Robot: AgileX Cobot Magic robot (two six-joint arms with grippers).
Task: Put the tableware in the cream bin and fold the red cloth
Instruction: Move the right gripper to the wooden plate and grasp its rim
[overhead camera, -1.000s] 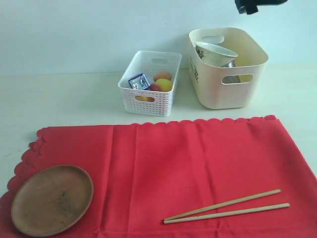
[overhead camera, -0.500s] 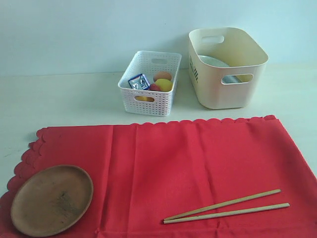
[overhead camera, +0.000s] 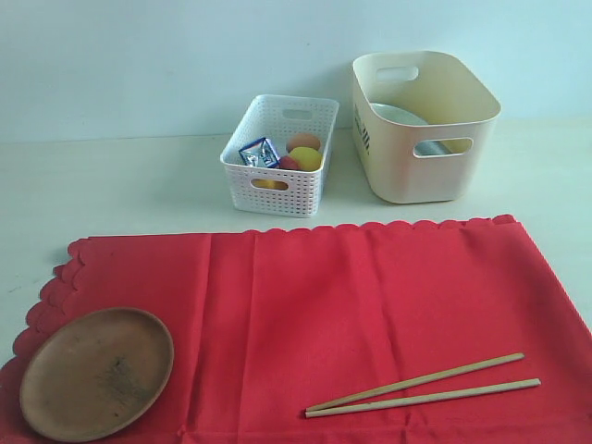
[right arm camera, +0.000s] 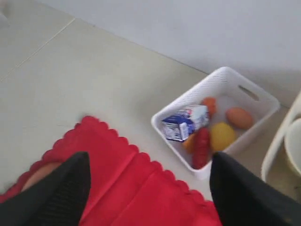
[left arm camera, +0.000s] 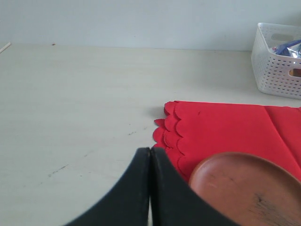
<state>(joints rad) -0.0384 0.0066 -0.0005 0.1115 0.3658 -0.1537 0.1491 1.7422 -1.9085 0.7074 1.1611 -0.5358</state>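
Left gripper [left arm camera: 150, 151]: jaws fully closed, fingers pressed together, nothing held. It sits at the near left corner of the large bright red scalloped cloth [overhead camera: 305, 305], just beside the round brown wooden plate [overhead camera: 97, 372].

Right gripper [right arm camera: 149, 160]: jaws spread wide, nothing between them, raised above the cloth's far edge.

Two light wooden chopsticks [overhead camera: 416, 382] lie on the cloth, near right. The tall cream plastic bin [overhead camera: 398, 176] stands far right with a pale greenish-white bowl [overhead camera: 400, 114] inside.

To its left, the white perforated basket [overhead camera: 277, 180] holds foods and a blue-and-white packet [overhead camera: 260, 152].

Surface: pale tabletop [overhead camera: 120, 185], lightly scuffed. Backdrop: plain pale wall [overhead camera: 139, 65].
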